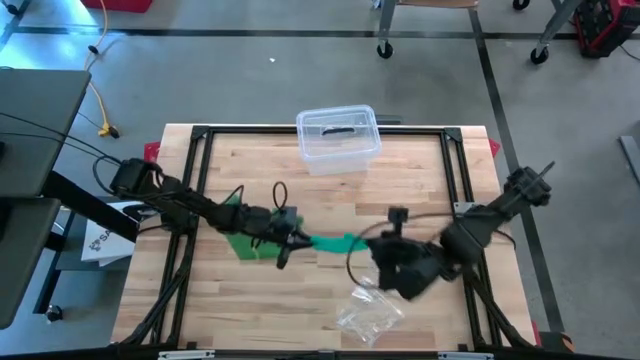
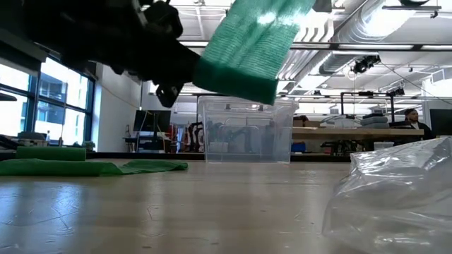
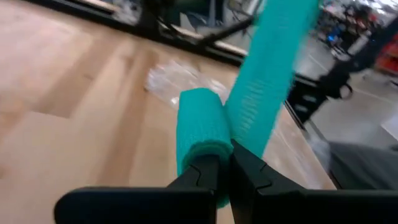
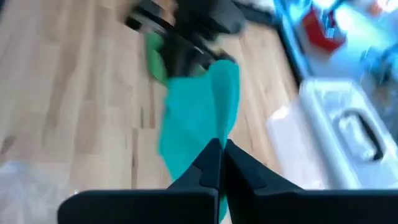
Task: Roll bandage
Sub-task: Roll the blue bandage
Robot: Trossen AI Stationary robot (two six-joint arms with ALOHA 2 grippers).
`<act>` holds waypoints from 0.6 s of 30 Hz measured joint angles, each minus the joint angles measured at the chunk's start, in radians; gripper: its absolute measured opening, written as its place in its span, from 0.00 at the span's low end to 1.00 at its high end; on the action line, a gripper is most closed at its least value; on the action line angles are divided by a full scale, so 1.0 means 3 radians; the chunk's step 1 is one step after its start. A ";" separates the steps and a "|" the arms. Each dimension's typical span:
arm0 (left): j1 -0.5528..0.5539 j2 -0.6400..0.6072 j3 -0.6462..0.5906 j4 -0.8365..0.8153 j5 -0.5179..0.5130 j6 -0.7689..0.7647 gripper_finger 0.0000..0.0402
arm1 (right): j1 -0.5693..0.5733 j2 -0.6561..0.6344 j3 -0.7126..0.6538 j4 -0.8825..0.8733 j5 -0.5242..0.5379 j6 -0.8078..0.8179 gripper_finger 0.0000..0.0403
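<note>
Workshop/lab space, grey floor, exposed ceiling services.

High view: smooth grey floor (image 1: 250, 75) surrounds the work area, with dark seam lines across the top and down the right side. Caster legs of furniture (image 1: 384, 48) at top centre and top right. Yellow cable (image 1: 100, 105) on the floor at left, dark desk surface (image 1: 35, 130) at far left edge. Low view: large windows (image 2: 49, 106) at left letting in daylight, ducts and pipes (image 2: 367, 35) overhead at upper right, benches with equipment (image 2: 339, 127) across mid frame, a person (image 2: 412, 116) at far right.
</note>
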 joint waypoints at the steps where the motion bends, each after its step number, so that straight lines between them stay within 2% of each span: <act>1: -0.0040 -0.0001 0.0000 -0.0049 0.0001 -0.0008 0.02 | -0.0085 -0.0008 -0.0072 0.0047 -0.0084 0.0008 0.00; 5: -0.0116 0.0018 -0.0003 -0.0384 0.0005 -0.0202 0.02 | -0.0325 -0.0001 -0.0518 0.0431 -0.0494 -0.0120 0.00; 9: -0.0124 0.0120 -0.0004 -0.0601 0.0075 -0.0451 0.02 | -0.0530 0.0002 -0.1163 0.1420 -0.1136 -0.0287 0.00; 12: -0.0107 0.0251 0.0003 -0.0600 0.0235 -0.0608 0.03 | -0.0650 0.0004 -0.1557 0.2235 -0.1430 -0.0355 0.00; 15: -0.0074 0.0405 0.0053 -0.0584 0.0412 -0.0677 0.07 | -0.0732 0.0003 -0.1776 0.2605 -0.1598 -0.0354 0.00; 18: -0.0049 0.0527 0.0108 -0.0603 0.0620 -0.0631 0.13 | -0.0774 0.0001 -0.1825 0.2671 -0.1611 -0.0323 0.00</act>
